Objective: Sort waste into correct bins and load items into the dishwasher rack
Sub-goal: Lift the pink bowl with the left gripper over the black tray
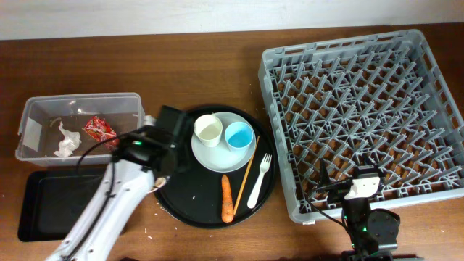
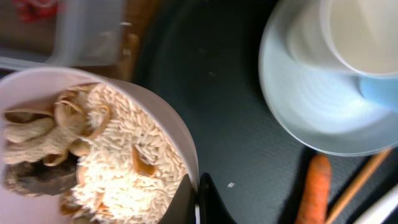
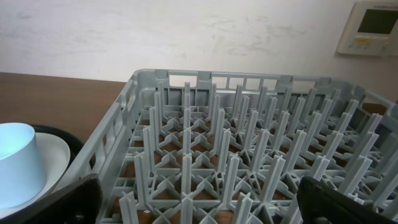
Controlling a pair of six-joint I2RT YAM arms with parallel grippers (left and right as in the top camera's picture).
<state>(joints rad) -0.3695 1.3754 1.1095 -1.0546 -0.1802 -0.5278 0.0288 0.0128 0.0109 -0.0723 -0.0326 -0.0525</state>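
In the left wrist view my left gripper (image 2: 196, 184) is shut on the rim of the pinkish-white bowl (image 2: 37, 87), one finger inside and one outside. The bowl holds rice-like scraps (image 2: 124, 155) and brown pieces. In the overhead view the left arm (image 1: 138, 156) hides the bowl, at the left side of the round black tray (image 1: 196, 206). On that tray lie the plate (image 1: 217, 156) with a white cup (image 1: 208, 130) and a blue cup (image 1: 239, 135), a carrot (image 1: 227, 198), a fork (image 1: 259, 181) and a wooden stick (image 1: 246, 174). My right gripper (image 3: 199, 205) stands open over the rack (image 3: 249, 143).
The clear tub (image 1: 80, 127) at the left holds a red wrapper (image 1: 99, 130) and a crumpled tissue (image 1: 67, 143). A flat black tray (image 1: 51, 203) lies in front of it. The grey rack (image 1: 362, 109) fills the right side, with my right arm (image 1: 366, 217) at its near edge.
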